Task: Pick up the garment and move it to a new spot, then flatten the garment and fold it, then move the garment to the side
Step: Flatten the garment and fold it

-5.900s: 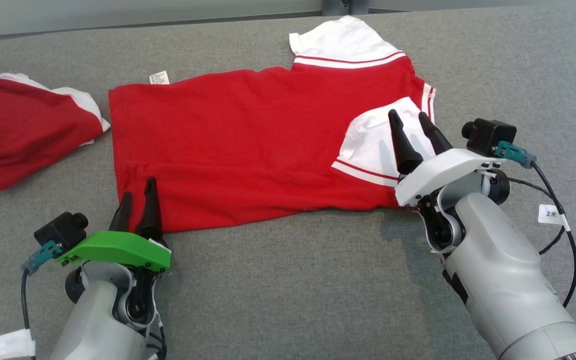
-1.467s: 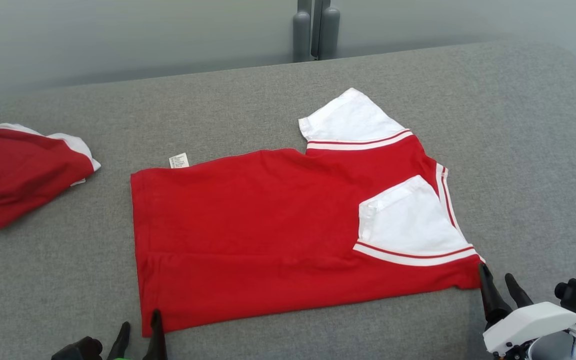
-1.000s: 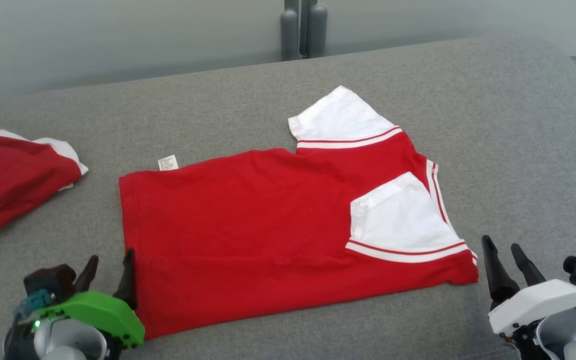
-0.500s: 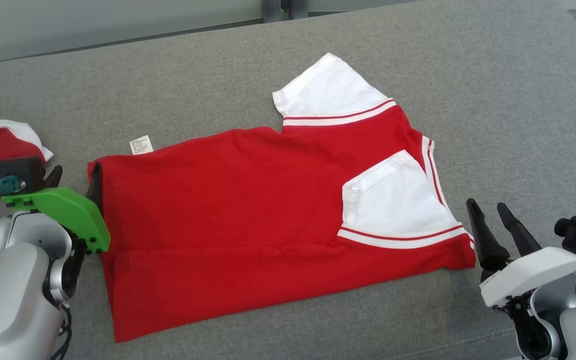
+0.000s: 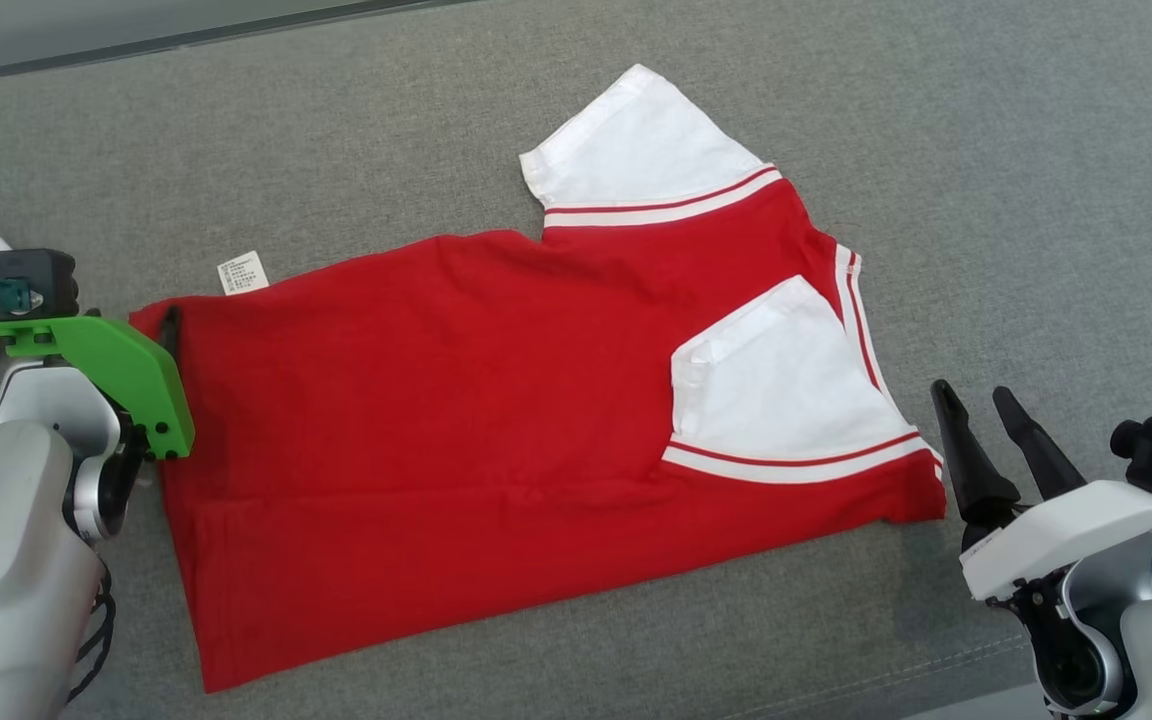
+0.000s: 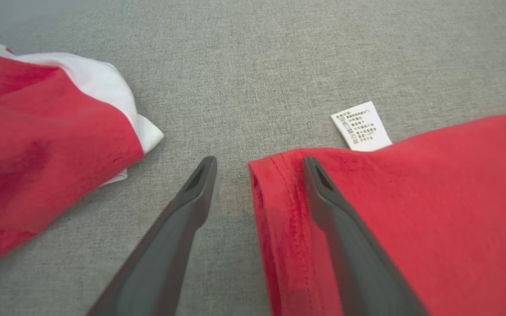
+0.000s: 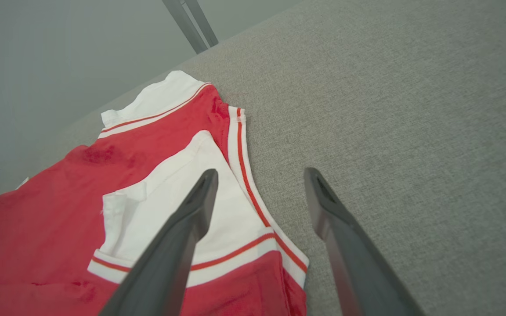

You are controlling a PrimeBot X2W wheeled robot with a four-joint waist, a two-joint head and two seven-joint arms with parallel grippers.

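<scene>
Grey woven cloth [image 5: 986, 150] covers the whole surface before me. The garment [image 5: 436, 400], a red shirt with white sleeves, lies flat on it, hem towards my left and neck end towards my right. One white sleeve [image 5: 786, 385] is folded in over the red body, and the far sleeve [image 5: 636, 140] sticks out on the side away from me. A small care label [image 5: 242, 272] pokes from the far edge near the hem. My left claw [image 6: 259, 163] is spread wide at the far hem corner, one finger above the red cloth and the other above bare grey, with the hem edge between them; I cannot tell whether either finger touches. My right claw [image 5: 970, 390] is spread too, gripping nothing, just beside the shirt's near corner at the neck end, its fingers pointing away from me. A second garment [image 6: 37, 145], red and white, lies bunched beyond my left claw, apart from the shirt
</scene>
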